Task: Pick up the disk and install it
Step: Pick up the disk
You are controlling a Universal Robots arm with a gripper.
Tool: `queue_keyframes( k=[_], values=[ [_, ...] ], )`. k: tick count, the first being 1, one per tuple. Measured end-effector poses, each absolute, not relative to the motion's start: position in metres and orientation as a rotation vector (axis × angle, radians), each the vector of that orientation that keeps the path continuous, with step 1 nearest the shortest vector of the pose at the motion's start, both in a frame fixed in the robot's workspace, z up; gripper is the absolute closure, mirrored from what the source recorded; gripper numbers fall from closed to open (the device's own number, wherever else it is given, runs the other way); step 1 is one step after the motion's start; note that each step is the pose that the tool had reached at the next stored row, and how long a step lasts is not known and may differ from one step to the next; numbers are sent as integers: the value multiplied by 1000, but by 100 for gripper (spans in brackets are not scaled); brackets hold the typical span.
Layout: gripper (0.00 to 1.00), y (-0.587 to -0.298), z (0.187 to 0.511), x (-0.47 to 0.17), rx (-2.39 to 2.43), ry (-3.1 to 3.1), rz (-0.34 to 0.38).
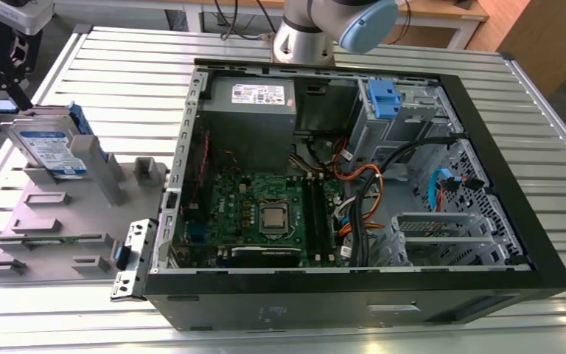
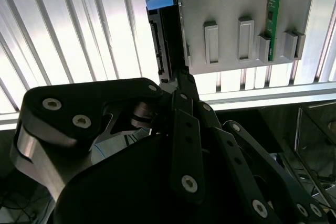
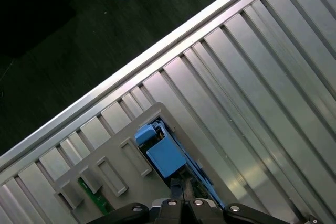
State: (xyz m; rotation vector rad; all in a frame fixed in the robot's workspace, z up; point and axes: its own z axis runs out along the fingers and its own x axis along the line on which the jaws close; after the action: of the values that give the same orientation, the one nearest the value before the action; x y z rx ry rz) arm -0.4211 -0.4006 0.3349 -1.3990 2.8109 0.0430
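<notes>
Arm (image 1: pixel 308 33) overhead, gripper (image 1: pixel 18 102) pointing down at the exterior view's far left.

Exterior view: a grey arm tube with a pale blue joint cap (image 1: pixel 367 26) stands at the top middle. The black gripper body hangs under a pale wrist block (image 1: pixel 23 11) near the top left corner, finger ends lowest. First wrist view: the two fingertips (image 3: pixel 176 192) are drawn together with a thin dark slit between them; whether they pinch anything cannot be told. Second wrist view: black finger links (image 2: pixel 186 145) with bright screw heads run side by side and taper to one narrow tip. A broad rounded knuckle (image 2: pixel 89 111) sits beside them.
</notes>
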Motion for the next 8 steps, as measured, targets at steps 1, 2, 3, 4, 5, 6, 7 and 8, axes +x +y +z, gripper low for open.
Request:
queue_keyframes(
  k=[1,2,3,4,5,6,7,8],
  values=[
    [89,-401,335,-421,-1400,2810,43],
    [89,-401,335,-421,-1401,2810,43],
    [89,-401,335,-421,-1403,2809,43],
    [89,-401,335,-421,-1404,2809,43],
    [89,-401,335,-421,-1405,2808,43],
    [89,-401,335,-421,-1406,2807,43],
    [89,-401,335,-421,-1407,2807,43],
    [89,-401,335,-421,-1409,2806,43]
  ],
)
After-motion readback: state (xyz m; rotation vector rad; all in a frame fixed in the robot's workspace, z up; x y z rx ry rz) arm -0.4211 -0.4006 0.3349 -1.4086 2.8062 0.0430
